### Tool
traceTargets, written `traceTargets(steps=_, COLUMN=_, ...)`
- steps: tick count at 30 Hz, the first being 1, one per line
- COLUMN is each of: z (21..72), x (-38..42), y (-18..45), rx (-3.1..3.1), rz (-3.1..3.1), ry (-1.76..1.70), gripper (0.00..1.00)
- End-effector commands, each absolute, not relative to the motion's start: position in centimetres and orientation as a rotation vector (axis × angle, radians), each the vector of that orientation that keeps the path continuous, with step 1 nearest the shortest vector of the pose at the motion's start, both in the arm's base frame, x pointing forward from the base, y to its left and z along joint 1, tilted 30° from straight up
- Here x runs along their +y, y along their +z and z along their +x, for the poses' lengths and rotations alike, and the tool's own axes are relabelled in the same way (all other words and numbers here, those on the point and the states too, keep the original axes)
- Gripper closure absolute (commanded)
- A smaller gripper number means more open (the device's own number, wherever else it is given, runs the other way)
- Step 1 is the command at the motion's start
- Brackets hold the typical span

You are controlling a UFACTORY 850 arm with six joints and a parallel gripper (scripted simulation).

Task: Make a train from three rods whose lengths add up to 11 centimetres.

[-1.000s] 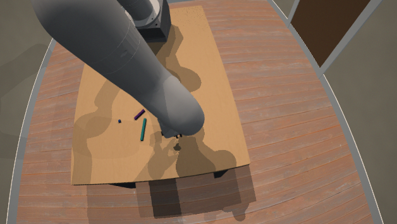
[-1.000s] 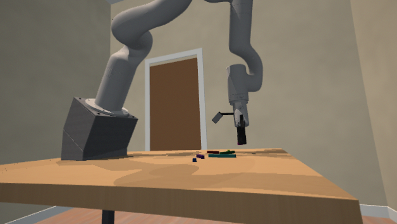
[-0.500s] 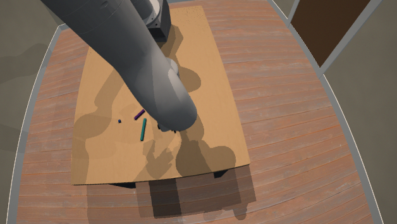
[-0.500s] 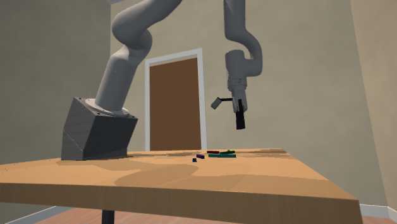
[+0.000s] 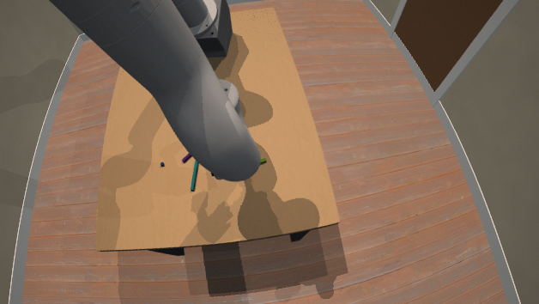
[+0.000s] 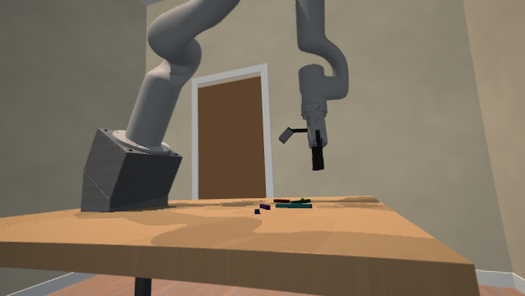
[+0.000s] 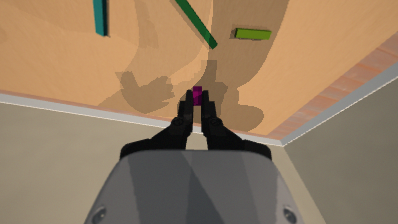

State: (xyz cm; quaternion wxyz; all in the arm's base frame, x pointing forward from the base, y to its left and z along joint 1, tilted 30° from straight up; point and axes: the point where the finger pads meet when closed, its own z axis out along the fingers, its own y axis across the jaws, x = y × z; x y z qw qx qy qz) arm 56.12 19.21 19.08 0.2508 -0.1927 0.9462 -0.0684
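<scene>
My gripper [image 7: 197,99] is shut on the small magenta rod [image 7: 197,95] and holds it high above the table; it also shows in the exterior view [image 6: 318,167]. Below on the table lie a turquoise rod [image 5: 194,176], a purple rod [image 5: 186,158], a small blue rod [image 5: 162,164], a green rod [image 7: 195,22] and a lime rod [image 7: 253,33]. The exterior view also shows a red rod [image 6: 281,201] behind the turquoise rod [image 6: 293,206]. In the overhead view the arm hides the gripper and most of the rods on the right.
The arm's base [image 6: 125,171] stands at the far end of the table. The table's front edge [image 5: 214,242] and right edge [image 5: 317,146] drop to a wooden floor. A door [image 6: 231,138] is behind.
</scene>
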Motion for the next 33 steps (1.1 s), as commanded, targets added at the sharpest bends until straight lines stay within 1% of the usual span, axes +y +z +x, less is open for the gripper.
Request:
traceTargets(steps=1, z=56.8, x=16.8, y=19.3, rx=2.558, rz=-0.513, ry=-0.196, gripper=0.96)
traceTargets(steps=7, z=57.6, x=11.6, y=19.4, rx=2.535, rz=-0.494, ry=-0.208, gripper=0.96)
traceTargets(steps=9, z=57.6, x=11.6, y=19.4, rx=2.535, rz=-0.494, ry=-0.208, gripper=0.96)
traceTargets(steps=16, z=57.2, x=5.3, y=19.2, rx=2.525, rz=-0.479, ry=-0.207, gripper=0.96)
traceTargets(steps=24, z=55.5, x=-0.5, y=18.6, rx=2.54, rz=-0.469, ry=-0.192, gripper=0.96)
traceTargets(steps=26, z=55.5, x=-0.5, y=18.6, rx=2.54, rz=-0.469, ry=-0.192, gripper=0.96)
traceTargets(steps=33, z=52.7, x=-5.4, y=17.8, rx=2.574, rz=-0.46, ry=-0.171, gripper=0.96)
